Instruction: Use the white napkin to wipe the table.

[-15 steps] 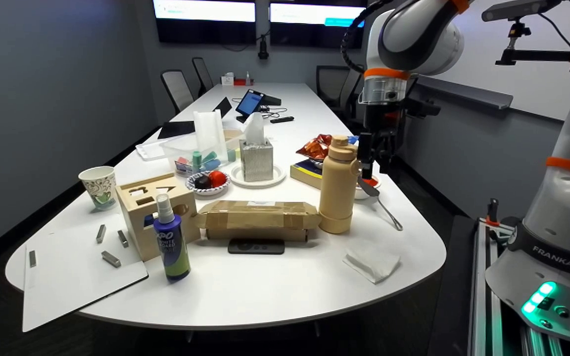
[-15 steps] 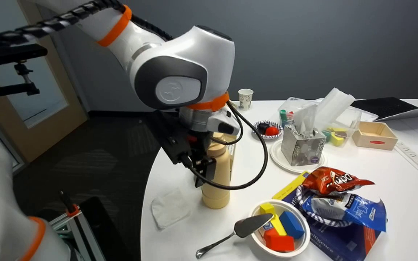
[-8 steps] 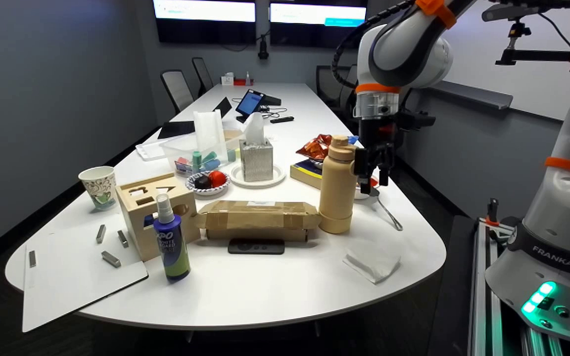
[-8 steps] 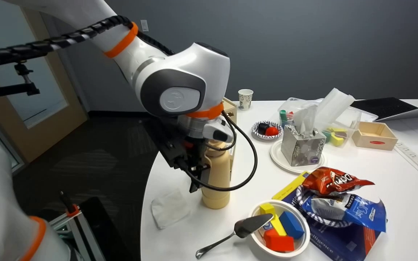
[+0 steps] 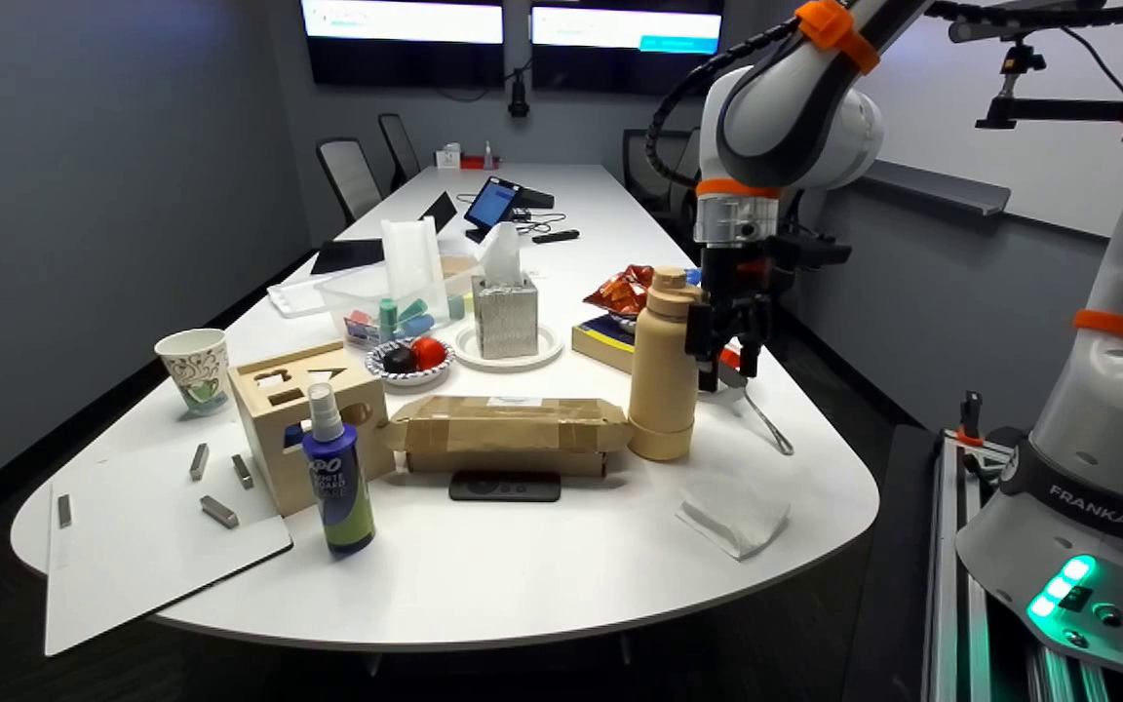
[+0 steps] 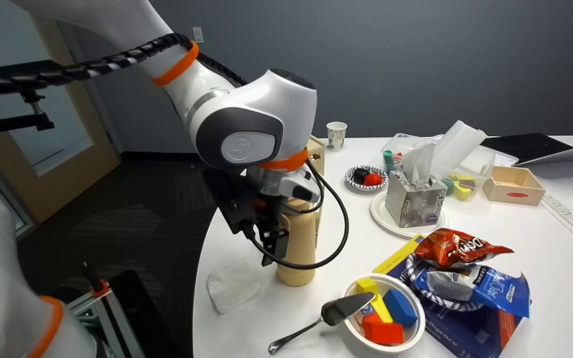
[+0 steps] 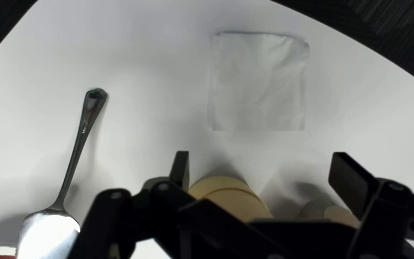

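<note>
The white napkin (image 5: 735, 512) lies flat and slightly rumpled on the white table (image 5: 522, 595), near its rounded end. It also shows in an exterior view (image 6: 234, 286) and above the fingertips in the wrist view (image 7: 259, 82). My gripper (image 7: 260, 154) is open, with its fingers wide apart and nothing held. It hangs above the table beside the tan bottle (image 5: 664, 380), away from the napkin. In the wrist view the bottle (image 7: 228, 192) shows beyond and between the fingers, partly hidden by the gripper; I cannot tell whether they touch.
A metal cake server (image 6: 338, 311) leans on a white bowl of blocks (image 6: 418, 328). A cardboard box (image 5: 508, 429) and black remote (image 5: 503, 486) lie left of the bottle. A spray bottle (image 5: 337, 478), wooden box (image 5: 313, 409) and tissue box (image 5: 506, 317) stand further left.
My gripper has come down toward the table and shifted slightly left in an exterior view, close beside the bottle. The napkin and the other objects have not moved.
</note>
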{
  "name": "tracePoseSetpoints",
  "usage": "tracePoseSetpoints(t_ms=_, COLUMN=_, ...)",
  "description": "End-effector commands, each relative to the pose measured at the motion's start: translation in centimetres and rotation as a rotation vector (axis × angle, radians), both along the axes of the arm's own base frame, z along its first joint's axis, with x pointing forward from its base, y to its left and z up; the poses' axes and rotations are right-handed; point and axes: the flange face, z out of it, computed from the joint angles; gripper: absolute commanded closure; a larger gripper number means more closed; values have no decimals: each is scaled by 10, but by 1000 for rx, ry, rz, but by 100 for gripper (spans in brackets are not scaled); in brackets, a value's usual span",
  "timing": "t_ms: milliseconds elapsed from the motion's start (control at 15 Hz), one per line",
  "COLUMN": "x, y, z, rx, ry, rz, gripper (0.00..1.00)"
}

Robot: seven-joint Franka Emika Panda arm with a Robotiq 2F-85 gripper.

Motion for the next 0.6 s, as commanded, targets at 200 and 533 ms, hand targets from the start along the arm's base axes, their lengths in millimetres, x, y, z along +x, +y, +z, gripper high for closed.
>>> tracePoseSetpoints(t_ms=200, x=13, y=13, z=-19, rx=-64, ry=-53, rz=-74, gripper=0)
tracePoseSetpoints(t_ms=533, x=18, y=19, z=-31, rx=-91, ry=-76, rz=-126, gripper=0)
